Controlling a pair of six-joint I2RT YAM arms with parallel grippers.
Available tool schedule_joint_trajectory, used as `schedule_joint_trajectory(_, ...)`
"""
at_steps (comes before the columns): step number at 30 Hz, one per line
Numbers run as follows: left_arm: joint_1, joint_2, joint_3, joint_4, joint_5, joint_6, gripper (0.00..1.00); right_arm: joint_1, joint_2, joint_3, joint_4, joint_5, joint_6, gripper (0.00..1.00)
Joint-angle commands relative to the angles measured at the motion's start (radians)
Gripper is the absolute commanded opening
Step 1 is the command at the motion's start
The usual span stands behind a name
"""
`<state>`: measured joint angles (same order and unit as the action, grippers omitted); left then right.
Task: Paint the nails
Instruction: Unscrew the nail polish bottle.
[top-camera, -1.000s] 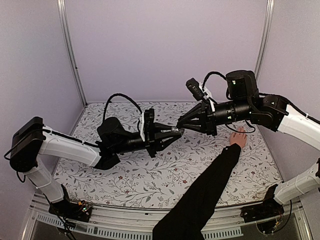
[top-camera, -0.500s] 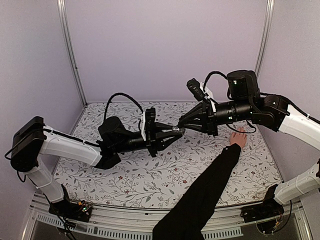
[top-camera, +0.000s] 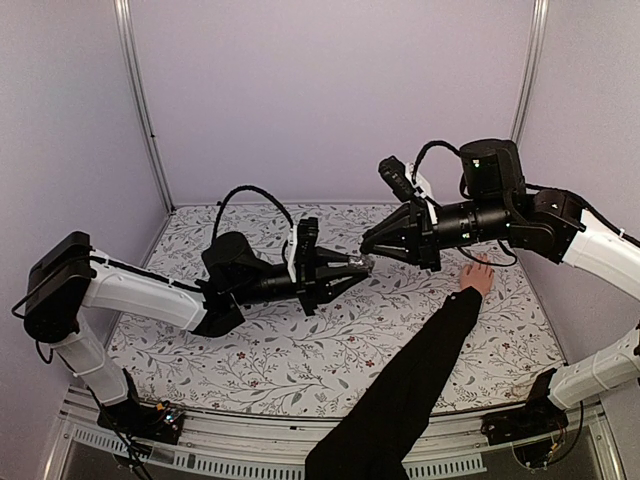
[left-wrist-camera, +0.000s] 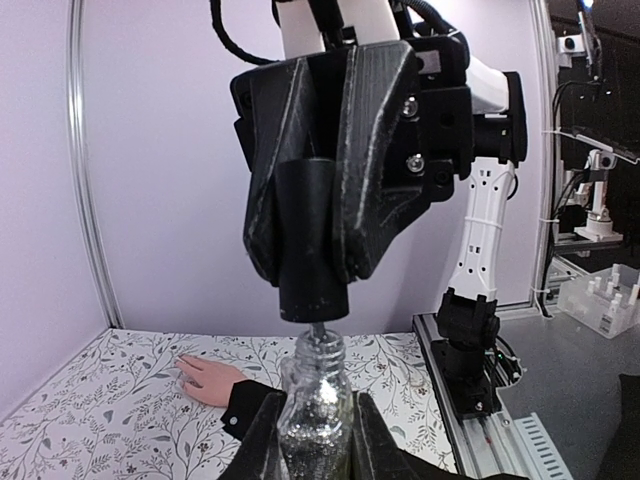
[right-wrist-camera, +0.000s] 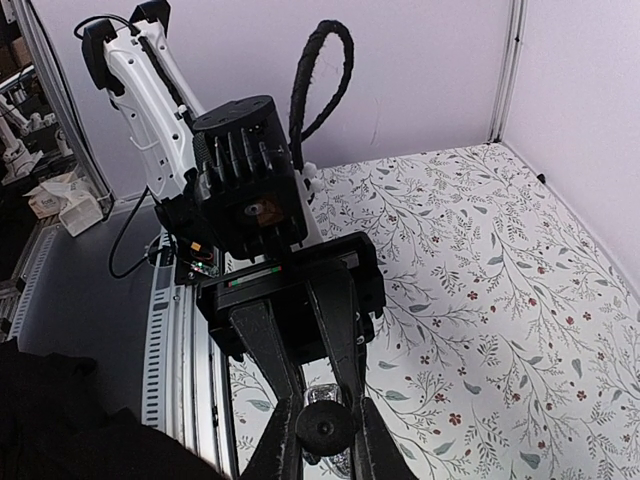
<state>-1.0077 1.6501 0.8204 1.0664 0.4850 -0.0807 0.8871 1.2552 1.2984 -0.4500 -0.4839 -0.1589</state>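
One glittery glass bottle (left-wrist-camera: 316, 392), left end effector (left-wrist-camera: 317, 445), cylindrical cap (left-wrist-camera: 311, 245)

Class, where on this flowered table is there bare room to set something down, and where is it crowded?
Bare: the table front between left arm and sleeve, and right of the sleeve. Crowded: where left pincer meets right pincer, by the hand.

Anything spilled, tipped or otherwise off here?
Nothing stands out. The left hand holds the bottle upright, and the right hand holds the cap just above its neck, stem running into the mouth. No polish shows on the tablecloth, and the person's hand lies flat on it.
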Motion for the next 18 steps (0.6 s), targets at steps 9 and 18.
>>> schedule_joint_trajectory(9,0.002,0.015,0.020,-0.010,0.025,-0.007,0.00,-0.002,-0.027,0.000,0.016,0.046,-0.019,0.00)
schedule_joint_trajectory(18,0.003,0.017,0.023,-0.020,0.006,-0.005,0.00,-0.003,-0.032,0.004,0.015,0.020,-0.019,0.00)
